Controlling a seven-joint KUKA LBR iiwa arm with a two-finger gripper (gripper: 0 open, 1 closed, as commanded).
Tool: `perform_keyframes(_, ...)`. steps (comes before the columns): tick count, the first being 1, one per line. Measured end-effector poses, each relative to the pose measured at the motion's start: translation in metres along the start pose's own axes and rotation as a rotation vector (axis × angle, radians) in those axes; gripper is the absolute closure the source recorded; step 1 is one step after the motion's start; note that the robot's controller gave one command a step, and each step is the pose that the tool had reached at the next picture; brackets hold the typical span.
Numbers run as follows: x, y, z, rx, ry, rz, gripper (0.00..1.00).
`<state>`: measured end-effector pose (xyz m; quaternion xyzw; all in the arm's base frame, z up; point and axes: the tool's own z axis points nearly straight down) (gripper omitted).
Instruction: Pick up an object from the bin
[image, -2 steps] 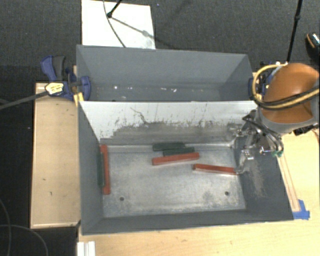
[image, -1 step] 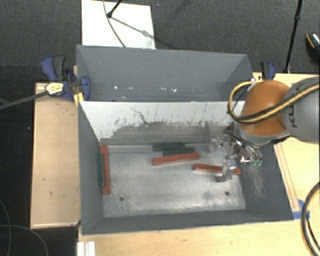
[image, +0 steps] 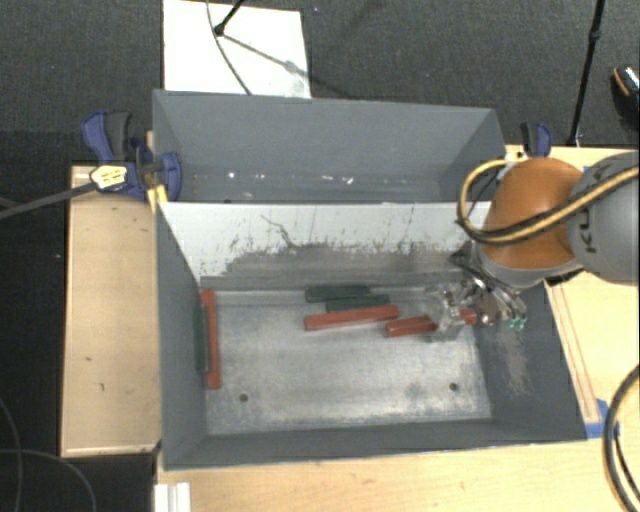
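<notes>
Right of centre on the bin (image: 340, 390) floor, close under the back wall, lies a short red-brown bar (image: 408, 327), and that's the one to watch. Its long axis runs almost straight across the view, the right end tipped slightly toward the back wall. That right end runs up to the end effector (image: 452, 316), so close that I can't say whether the two touch. So the bar lies to the view's left of the end effector, pointing end-on at it rather than lying broadside. Is the end effector apart or together? From up here I cannot tell, and I see nothing clearly clamped in it.

My read: the pick is at the approach stage, and what matters is getting across the bar's narrow width, not along its length.

Moving outward, a longer red-brown bar (image: 350, 319) sits just beside the short one on its left, on nearly the same line. Behind that are dark green bars (image: 345, 295), close against it. Well apart, along the left wall, a red bar (image: 211, 345) and a green bar (image: 200, 335) lie side by side, lengthwise to the wall. Above the end effector, the arm's orange cover (image: 530, 215) looms over the bin's right rim.
</notes>
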<state>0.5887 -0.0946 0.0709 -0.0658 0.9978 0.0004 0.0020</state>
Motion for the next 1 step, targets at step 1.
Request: perform_keyframes(1, 0.02, -0.0072, -0.1475, 0.004, -0.007, -0.027, 1.0)
